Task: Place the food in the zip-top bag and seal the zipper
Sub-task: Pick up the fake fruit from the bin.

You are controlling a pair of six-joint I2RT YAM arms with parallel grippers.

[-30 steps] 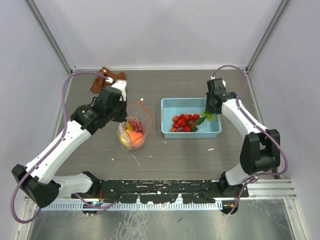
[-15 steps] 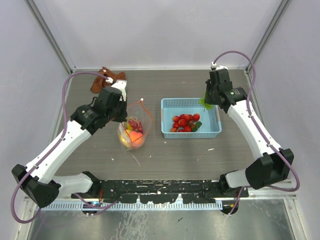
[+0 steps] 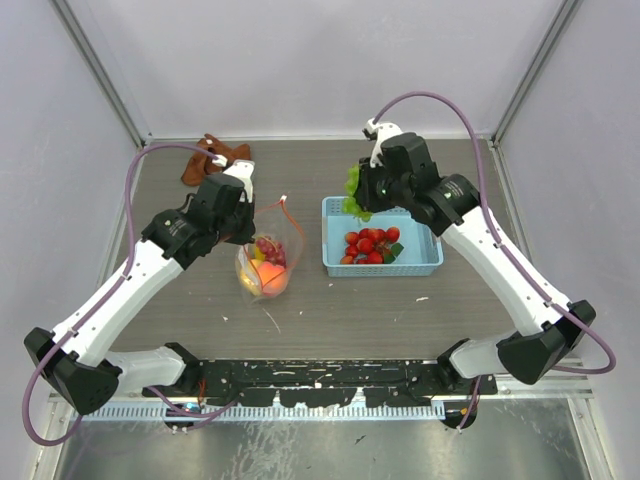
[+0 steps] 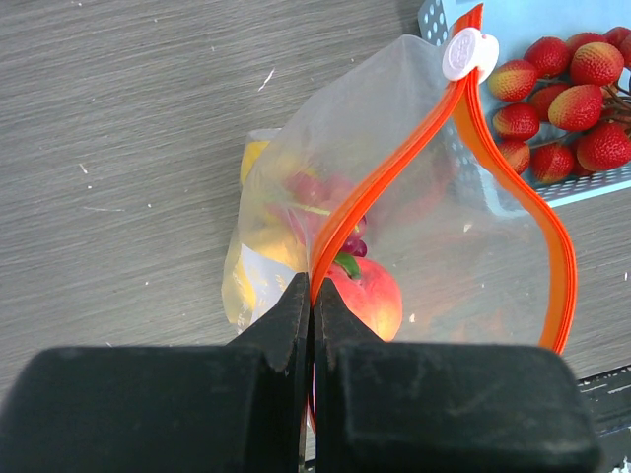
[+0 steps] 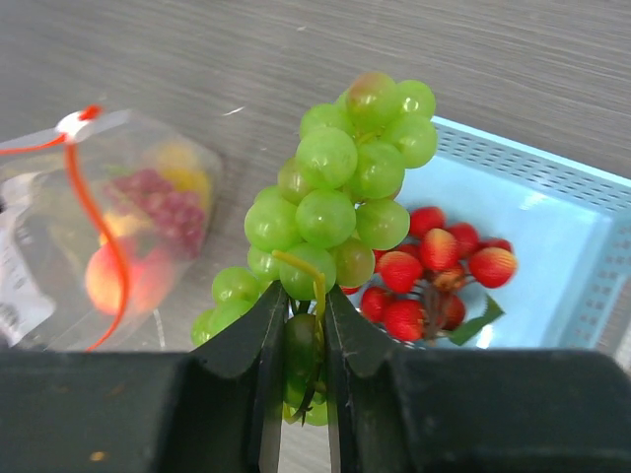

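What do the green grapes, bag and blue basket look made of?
The green grape bunch: likely glossy plastic or rubber, uniform with highlights. The zip-top bag: thin clear film, creased, fruit visible through. The basket: apparently rigid matte plastic, perforated walls.

Top: you look steeply down from the near edge over the whole grey wood-grain bench (image 3: pixel 330 300).
Wrists: you're close, facing down.
Shared: clear orange-zipped plastic bag (image 3: pixel 268 262), light-blue perforated basket (image 3: pixel 383 204).

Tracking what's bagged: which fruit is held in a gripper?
The green grape bunch, pinched by its stem in the right gripper; the lychees lie in the light-blue basket, the peach in the zip-top bag.
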